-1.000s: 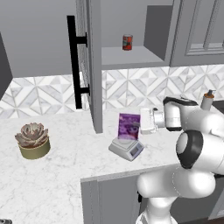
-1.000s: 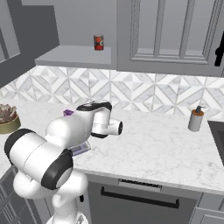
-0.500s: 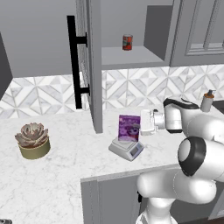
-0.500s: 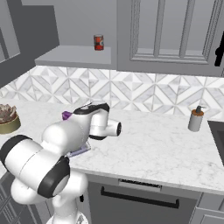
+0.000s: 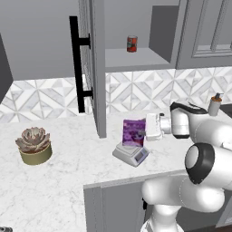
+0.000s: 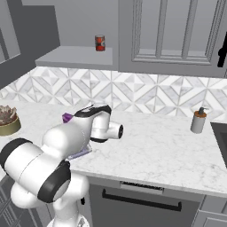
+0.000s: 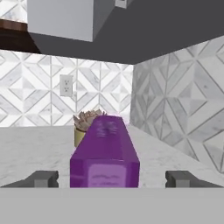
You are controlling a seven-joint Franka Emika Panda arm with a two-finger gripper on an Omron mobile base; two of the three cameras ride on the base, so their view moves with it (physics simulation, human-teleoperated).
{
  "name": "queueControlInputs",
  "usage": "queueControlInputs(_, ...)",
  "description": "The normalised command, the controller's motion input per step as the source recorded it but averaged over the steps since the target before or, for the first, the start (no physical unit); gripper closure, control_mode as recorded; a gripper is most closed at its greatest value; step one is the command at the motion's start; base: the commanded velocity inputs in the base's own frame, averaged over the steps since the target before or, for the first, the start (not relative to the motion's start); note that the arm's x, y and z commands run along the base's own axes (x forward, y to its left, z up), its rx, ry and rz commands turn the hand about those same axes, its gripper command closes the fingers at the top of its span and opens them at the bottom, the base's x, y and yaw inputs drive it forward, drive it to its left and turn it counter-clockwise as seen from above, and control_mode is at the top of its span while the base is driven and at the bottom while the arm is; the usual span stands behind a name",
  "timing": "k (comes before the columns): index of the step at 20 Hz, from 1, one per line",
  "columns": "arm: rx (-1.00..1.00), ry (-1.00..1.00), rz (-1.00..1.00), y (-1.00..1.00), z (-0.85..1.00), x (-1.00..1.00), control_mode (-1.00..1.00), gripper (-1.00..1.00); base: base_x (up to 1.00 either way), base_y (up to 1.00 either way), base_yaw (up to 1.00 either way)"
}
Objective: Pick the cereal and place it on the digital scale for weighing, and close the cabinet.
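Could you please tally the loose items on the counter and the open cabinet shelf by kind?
Purple cereal box: 1
Light-grey digital scale: 1
Red can: 1
Potted succulent: 1
Soap dispenser bottle: 1
Total: 5

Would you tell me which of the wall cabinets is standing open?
The cabinet with the long black bar handle: its door swings out over the counter, baring the shelf with the red can; the cabinet right of it is closed.

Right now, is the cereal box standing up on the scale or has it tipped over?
Upright. The cereal stands on its narrow edge on the digital scale, printed front vertical, with the open gripper fingers apart on either side.
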Motion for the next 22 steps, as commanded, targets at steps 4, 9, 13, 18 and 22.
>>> queueControlInputs(4,0.04,-0.01,0.00,-0.31,0.00,-0.02,-1.00,-1.00,0.00,0.00,0.00)
queueControlInputs(9,0.05,-0.02,0.00,-0.34,0.00,-0.01,-1.00,-1.00,0.00,0.00,0.00)
queueControlInputs(13,0.08,-0.16,0.00,-0.36,0.09,-0.47,-1.00,-1.00,0.00,0.00,0.00)
queueControlInputs(18,0.05,-0.45,0.00,-0.17,0.53,-1.00,-1.00,-1.00,0.00,0.00,0.00)
queueControlInputs(22,0.00,-0.56,0.00,0.00,0.80,-1.00,-1.00,-1.00,0.00,0.00,0.00)
